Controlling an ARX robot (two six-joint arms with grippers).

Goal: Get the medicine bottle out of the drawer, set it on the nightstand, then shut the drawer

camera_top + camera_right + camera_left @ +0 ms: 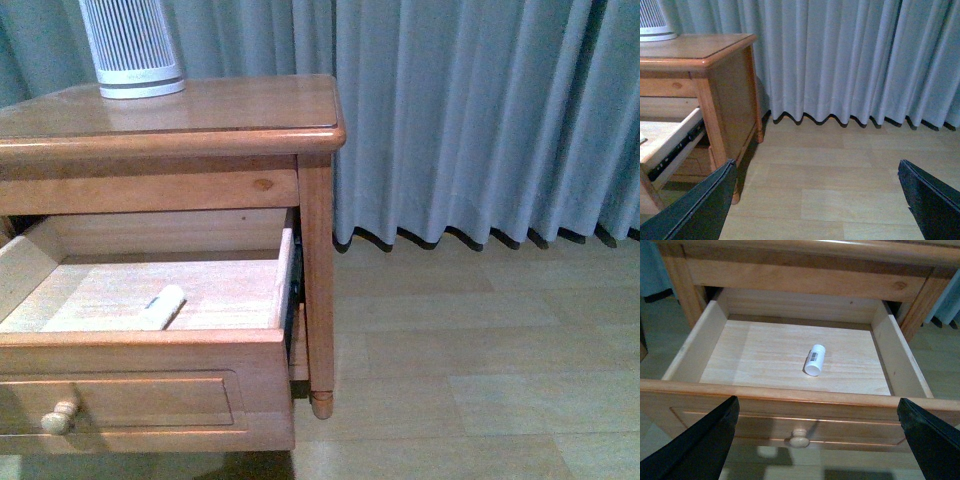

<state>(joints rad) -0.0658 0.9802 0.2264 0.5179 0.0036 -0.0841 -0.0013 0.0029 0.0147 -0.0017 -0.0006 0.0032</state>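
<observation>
The drawer [150, 385] of the orange-brown nightstand [230, 115] stands pulled out, pale wood inside. The tiny white medicine bottle [164, 305] lies on its side on the drawer floor, near the front. In the left wrist view the bottle [815, 360] lies mid-floor, cap end toward the drawer front [790, 412] with its round knob [799, 438]. My left gripper [820, 440] is open and empty, in front of the drawer front, short of the bottle. My right gripper [820, 200] is open and empty over the floor, right of the nightstand [725, 100].
A tall white cylinder with dark slats [132, 45] stands at the back left of the nightstand top. Grey curtains [480, 110] hang behind. Pale plank floor [470, 380] lies to the right. Neither arm shows in the front view.
</observation>
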